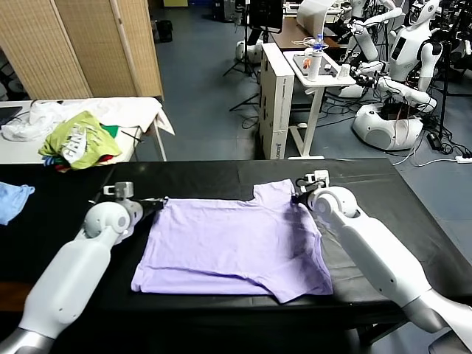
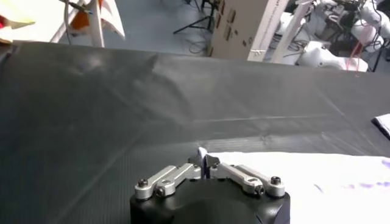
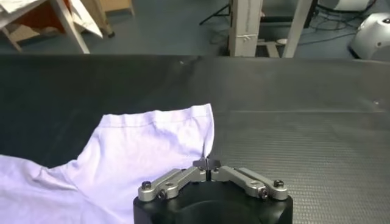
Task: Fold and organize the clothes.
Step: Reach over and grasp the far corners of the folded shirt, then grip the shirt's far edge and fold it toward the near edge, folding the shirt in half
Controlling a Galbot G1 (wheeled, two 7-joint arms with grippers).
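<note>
A plain lavender T-shirt [image 1: 236, 247] lies spread flat on the black table [image 1: 221, 173]. My left gripper [image 1: 158, 203] rests at the shirt's far left corner. In the left wrist view that gripper [image 2: 204, 159] is shut, with a thin edge of the T-shirt [image 2: 304, 176] pinched between the fingertips. My right gripper [image 1: 296, 198] sits at the far right sleeve. Seen in the right wrist view, this gripper [image 3: 207, 163] is shut on the edge of the T-shirt [image 3: 140, 146].
A light blue cloth [image 1: 13, 200] lies at the table's left edge. Behind it, a white side table [image 1: 140, 110] holds a green-yellow pile of garments [image 1: 77, 140] and white fabric. A white cart [image 1: 313, 74] and other robots stand beyond the table.
</note>
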